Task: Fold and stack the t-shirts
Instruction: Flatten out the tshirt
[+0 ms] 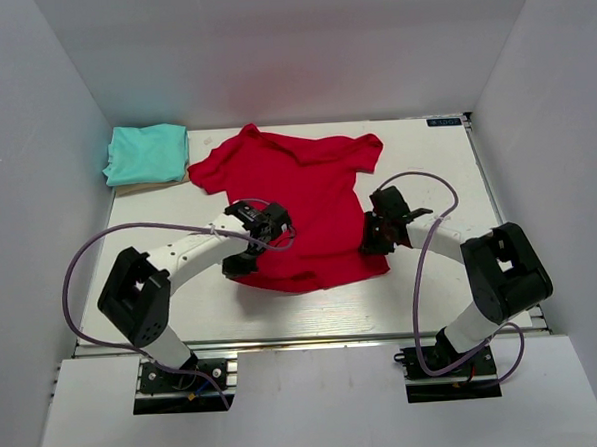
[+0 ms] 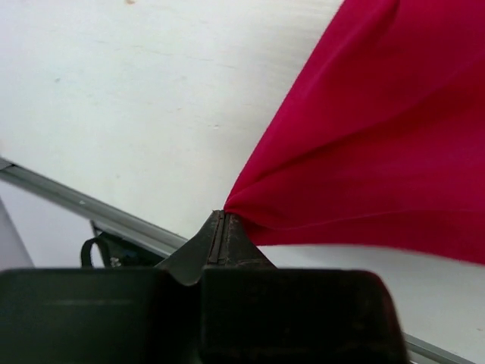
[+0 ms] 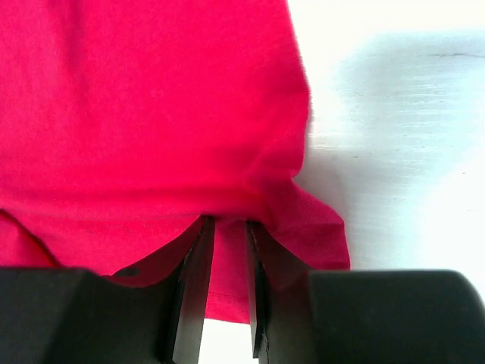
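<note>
A red t-shirt (image 1: 297, 199) lies spread on the white table (image 1: 431, 171), collar toward the back. A teal t-shirt (image 1: 147, 153) sits folded at the back left corner. My left gripper (image 1: 243, 266) is at the red shirt's near left hem corner. In the left wrist view it (image 2: 222, 216) is shut on a pinch of red cloth (image 2: 379, 152) that is pulled taut and lifted off the table. My right gripper (image 1: 375, 245) is at the near right hem corner. In the right wrist view its jaws (image 3: 227, 227) stand a little apart with the red hem (image 3: 151, 114) between them.
White walls enclose the table on three sides. A metal rail (image 2: 91, 205) runs along the table's near edge, on the near side of the left gripper. Purple cables (image 1: 80, 265) loop off both arms.
</note>
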You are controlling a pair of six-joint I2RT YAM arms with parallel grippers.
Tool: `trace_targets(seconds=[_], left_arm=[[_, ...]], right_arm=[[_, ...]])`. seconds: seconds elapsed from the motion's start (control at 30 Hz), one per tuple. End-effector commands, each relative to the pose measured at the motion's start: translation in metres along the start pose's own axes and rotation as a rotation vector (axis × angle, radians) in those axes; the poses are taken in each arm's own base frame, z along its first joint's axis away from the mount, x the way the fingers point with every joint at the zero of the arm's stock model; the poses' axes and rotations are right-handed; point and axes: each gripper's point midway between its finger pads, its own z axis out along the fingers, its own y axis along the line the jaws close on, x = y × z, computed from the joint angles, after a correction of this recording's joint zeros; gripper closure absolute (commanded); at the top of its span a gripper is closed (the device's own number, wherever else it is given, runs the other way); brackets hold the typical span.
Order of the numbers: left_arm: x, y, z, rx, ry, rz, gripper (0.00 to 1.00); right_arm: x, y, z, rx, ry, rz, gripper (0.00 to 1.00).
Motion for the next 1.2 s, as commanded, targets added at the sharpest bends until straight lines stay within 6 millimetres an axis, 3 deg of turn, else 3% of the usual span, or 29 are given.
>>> trace_targets(seconds=[0.0,0.07,0.23,0.33,0.43,0.53,0.6,0.7,0.77,0.9,0.93,1.0,1.03,1.1,1.13,1.17], left_arm=[[0.000,0.039,-0.020,-0.090,-0.020,-0.049,1.00],[-0.008,0.038,-0.028,-0.065,-0.045,-0.071,1.00],[0.003,0.045,-0.037,0.021,-0.022,-0.057,1.00],[0.029,0.042,-0.038,0.097,0.049,-0.043,1.00],[0.069,0.034,-0.029,0.142,0.193,0.018,1.00],[0.122,0.020,-0.019,0.225,0.392,0.091,1.00],[0.142,0.017,-0.020,0.265,0.462,0.120,1.00],[0.148,0.021,-0.023,0.281,0.473,0.138,1.00],[0.140,0.025,-0.025,0.269,0.431,0.135,1.00],[0.141,0.031,-0.018,0.191,0.464,0.158,0.73],[0.141,0.028,-0.018,0.184,0.484,0.163,0.42],[0.135,0.025,-0.021,0.196,0.473,0.167,0.25],[0.122,0.018,-0.026,0.236,0.433,0.179,0.09],[0.106,0.002,-0.040,0.354,0.370,0.172,0.00],[0.087,-0.014,-0.050,0.459,0.286,0.186,0.00],[0.080,-0.024,-0.060,0.541,0.252,0.186,0.00]], right_arm=[[0.048,-0.070,0.005,0.274,0.152,0.006,0.70],[0.050,-0.074,0.004,0.300,0.160,0.006,0.70],[0.050,-0.076,0.002,0.296,0.163,0.010,0.72],[0.048,-0.072,0.001,0.286,0.164,0.007,0.72],[0.047,-0.071,-0.001,0.279,0.167,-0.006,0.72],[0.049,-0.071,0.000,0.279,0.185,-0.013,0.72],[0.051,-0.069,0.002,0.267,0.197,-0.009,0.72],[0.053,-0.068,0.003,0.262,0.203,-0.009,0.72],[0.053,-0.069,0.002,0.263,0.199,-0.010,0.70],[0.050,-0.071,-0.001,0.277,0.179,-0.013,0.65],[0.048,-0.070,-0.003,0.275,0.172,-0.018,0.60],[0.044,-0.068,-0.004,0.263,0.156,-0.045,0.52],[0.041,-0.063,-0.007,0.242,0.143,-0.048,0.45],[0.031,-0.059,-0.014,0.221,0.102,-0.067,0.40],[0.028,-0.064,-0.017,0.246,0.088,-0.069,0.38],[0.028,-0.065,-0.020,0.259,0.088,-0.070,0.37]])
